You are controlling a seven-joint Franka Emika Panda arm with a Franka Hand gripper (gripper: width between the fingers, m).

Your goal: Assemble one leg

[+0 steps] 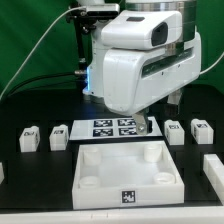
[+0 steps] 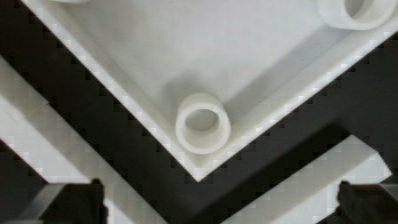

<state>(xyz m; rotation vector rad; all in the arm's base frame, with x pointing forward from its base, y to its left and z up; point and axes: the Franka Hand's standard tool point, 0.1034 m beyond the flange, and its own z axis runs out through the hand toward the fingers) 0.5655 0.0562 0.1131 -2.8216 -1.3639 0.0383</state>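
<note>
Several small white legs with tags stand on the black table: two at the exterior view's left (image 1: 29,140) (image 1: 60,136) and two at its right (image 1: 175,130) (image 1: 200,130). The large white square top (image 1: 130,170) lies in front, with round corner sockets. My gripper (image 1: 143,126) hangs over the top's near right corner, away from the marker board (image 1: 105,127). In the wrist view the gripper (image 2: 214,205) is open and empty, its dark fingers (image 2: 63,200) wide apart. One corner socket (image 2: 201,122) lies straight below it. No leg shows in the wrist view.
The white arm body (image 1: 140,60) fills the upper middle of the exterior view. A green backdrop stands behind. Another white part (image 1: 215,170) lies at the exterior view's right edge. A second socket (image 2: 365,10) shows at the wrist view's border.
</note>
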